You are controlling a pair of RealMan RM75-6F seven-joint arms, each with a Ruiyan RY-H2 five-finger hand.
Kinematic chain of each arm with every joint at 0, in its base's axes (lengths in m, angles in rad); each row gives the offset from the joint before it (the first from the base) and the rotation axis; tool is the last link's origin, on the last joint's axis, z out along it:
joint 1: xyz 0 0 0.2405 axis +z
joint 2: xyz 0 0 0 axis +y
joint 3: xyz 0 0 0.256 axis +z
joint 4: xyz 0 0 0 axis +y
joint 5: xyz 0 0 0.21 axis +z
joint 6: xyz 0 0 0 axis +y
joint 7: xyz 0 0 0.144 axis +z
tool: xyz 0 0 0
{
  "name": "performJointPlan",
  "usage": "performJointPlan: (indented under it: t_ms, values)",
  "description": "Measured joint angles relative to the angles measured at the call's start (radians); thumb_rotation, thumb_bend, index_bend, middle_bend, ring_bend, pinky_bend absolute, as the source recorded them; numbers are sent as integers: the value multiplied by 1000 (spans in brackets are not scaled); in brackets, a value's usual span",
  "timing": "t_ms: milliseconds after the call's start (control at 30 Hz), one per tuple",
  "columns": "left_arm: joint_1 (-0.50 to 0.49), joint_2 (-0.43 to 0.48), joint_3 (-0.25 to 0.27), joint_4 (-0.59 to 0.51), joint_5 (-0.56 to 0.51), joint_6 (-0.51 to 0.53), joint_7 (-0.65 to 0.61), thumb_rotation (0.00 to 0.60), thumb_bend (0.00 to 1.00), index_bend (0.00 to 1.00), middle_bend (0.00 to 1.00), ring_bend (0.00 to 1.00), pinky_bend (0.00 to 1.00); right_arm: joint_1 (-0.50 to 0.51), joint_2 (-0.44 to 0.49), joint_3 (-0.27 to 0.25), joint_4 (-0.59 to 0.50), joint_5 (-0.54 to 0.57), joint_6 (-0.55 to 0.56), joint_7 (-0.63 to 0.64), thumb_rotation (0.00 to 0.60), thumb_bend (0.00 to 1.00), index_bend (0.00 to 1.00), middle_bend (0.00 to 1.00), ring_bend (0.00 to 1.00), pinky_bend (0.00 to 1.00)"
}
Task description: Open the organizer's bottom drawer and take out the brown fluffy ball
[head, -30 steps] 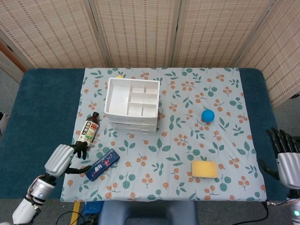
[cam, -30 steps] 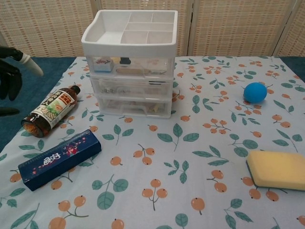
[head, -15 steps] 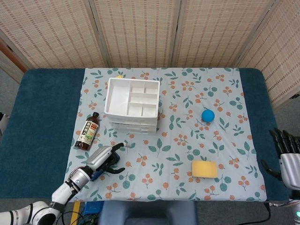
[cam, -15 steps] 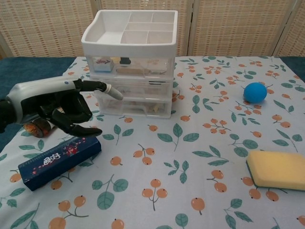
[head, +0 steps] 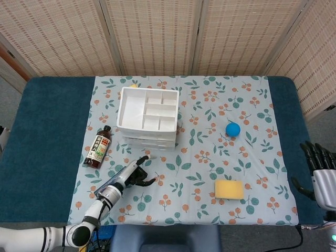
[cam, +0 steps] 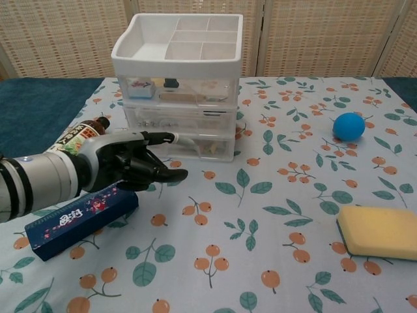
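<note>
The white three-drawer organizer [head: 148, 116] [cam: 177, 85] stands at the cloth's back left, all drawers closed. Its bottom drawer [cam: 189, 149] is clear plastic; I cannot make out the brown fluffy ball inside it. My left hand [head: 134, 173] [cam: 133, 164] hovers just in front of the organizer's left half, fingers spread and empty, one fingertip [cam: 171, 137] reaching to the drawer fronts at about the seam above the bottom drawer. My right hand [head: 319, 170] hangs empty with fingers apart off the table's right edge, seen only in the head view.
A brown sauce bottle [cam: 81, 134] [head: 98, 148] lies left of the organizer, partly behind my left hand. A dark blue box [cam: 81, 218] lies below that hand. A blue ball [head: 233, 129] [cam: 349, 126] and a yellow sponge [head: 229, 189] [cam: 381, 231] sit on the right.
My left hand has swung from the table's left edge rightwards and forwards, over the bottle and blue box, up to the organizer's drawer fronts. The right hand has barely moved.
</note>
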Motion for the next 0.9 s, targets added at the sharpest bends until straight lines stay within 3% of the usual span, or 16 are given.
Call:
performJointPlan:
  t_ms: [333, 900]
  values:
    - [-60, -149, -67, 77, -281, 98, 141, 600, 404, 163, 995, 1000, 1000, -6, 1, -1, 8, 1, 9, 14, 600, 282, 0, 33, 7, 68]
    - [-77, -252, -200, 117, -519, 174, 206, 600, 406, 128, 995, 1000, 1000, -12, -7, -3, 17, -9, 25, 27, 600, 282, 0, 34, 7, 68]
